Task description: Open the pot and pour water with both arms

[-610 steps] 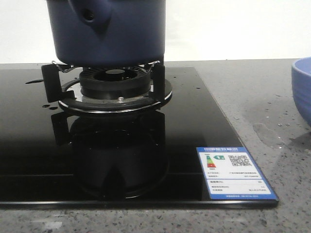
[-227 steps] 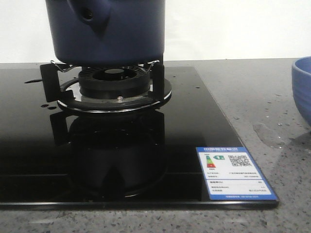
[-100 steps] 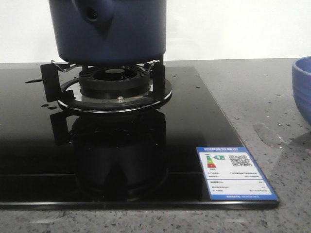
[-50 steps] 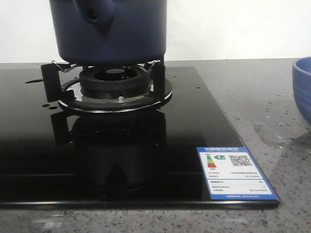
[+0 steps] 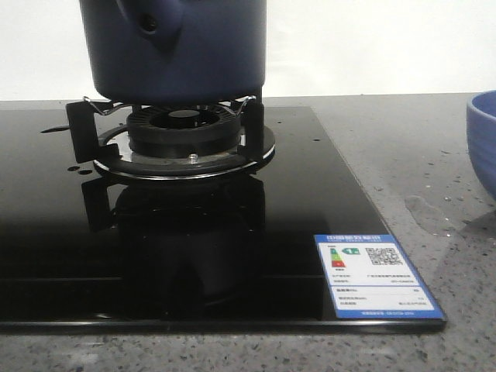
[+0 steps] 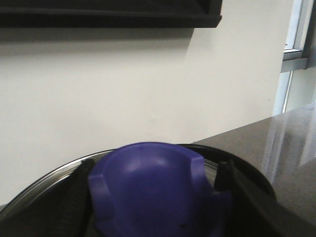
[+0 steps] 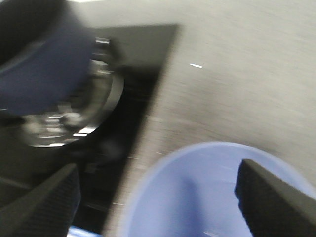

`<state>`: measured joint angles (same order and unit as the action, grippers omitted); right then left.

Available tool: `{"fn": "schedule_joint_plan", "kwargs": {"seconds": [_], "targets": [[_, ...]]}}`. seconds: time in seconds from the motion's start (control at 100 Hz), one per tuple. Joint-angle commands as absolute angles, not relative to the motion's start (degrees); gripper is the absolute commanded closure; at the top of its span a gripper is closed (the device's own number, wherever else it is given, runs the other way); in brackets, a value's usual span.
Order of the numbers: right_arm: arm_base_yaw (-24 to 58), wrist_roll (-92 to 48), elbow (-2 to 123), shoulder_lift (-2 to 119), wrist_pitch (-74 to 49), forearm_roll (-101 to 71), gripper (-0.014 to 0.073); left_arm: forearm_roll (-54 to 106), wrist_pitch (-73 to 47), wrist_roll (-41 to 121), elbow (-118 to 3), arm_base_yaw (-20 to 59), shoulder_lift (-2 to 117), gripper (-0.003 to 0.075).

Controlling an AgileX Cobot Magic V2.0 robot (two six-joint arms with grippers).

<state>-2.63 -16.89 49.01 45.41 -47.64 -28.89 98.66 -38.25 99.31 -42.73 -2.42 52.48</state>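
Note:
The dark navy pot [image 5: 194, 54] stands on the gas burner [image 5: 184, 132], its handle stub [image 5: 151, 23] with a round hole facing me; its top is cut off. In the left wrist view my left gripper [image 6: 153, 200] is shut on the lid's blue knob [image 6: 153, 182], with the lid's metal rim [image 6: 44, 180] behind it. I cannot tell whether the lid rests on the pot. In the blurred right wrist view my right gripper [image 7: 160, 202] is open and empty above the light-blue bowl [image 7: 207, 192], with the pot [image 7: 44, 74] off to one side. Neither gripper shows in the front view.
The black glass cooktop [image 5: 294, 201] carries a blue-edged label [image 5: 378, 277] at its front right corner. The light-blue bowl [image 5: 482, 139] stands on the grey speckled counter at the right edge, with a wet patch [image 5: 426, 213] beside it.
The pot has shifted very slightly to the right on the burner since the earliest frame. Over the last second it stays still.

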Motion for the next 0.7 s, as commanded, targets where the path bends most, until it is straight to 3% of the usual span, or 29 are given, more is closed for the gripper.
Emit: {"fn": "schedule_joint_plan", "kwargs": {"seconds": [0.0,0.19,0.36,0.69], "targets": [[-3.30,-6.97,54.96,47.58,-49.50,-17.02,0.0009,104.54,-37.80,98.79,-42.30,-2.00,49.19,0.0370],[-3.30,4.64,58.06,51.91,-57.49,-1.23,0.0017,104.56,-33.53,99.85,-41.02,0.87,46.95,0.0370],[-3.51,4.70,56.53,57.09,-57.84,-1.11,0.0090,105.90,-33.32,100.49,-41.02,2.15,46.82,0.0370],[-7.84,4.70,48.94,61.32,-53.16,-7.41,0.0092,106.46,-33.43,100.49,-41.02,3.77,46.82,0.0370]]}}
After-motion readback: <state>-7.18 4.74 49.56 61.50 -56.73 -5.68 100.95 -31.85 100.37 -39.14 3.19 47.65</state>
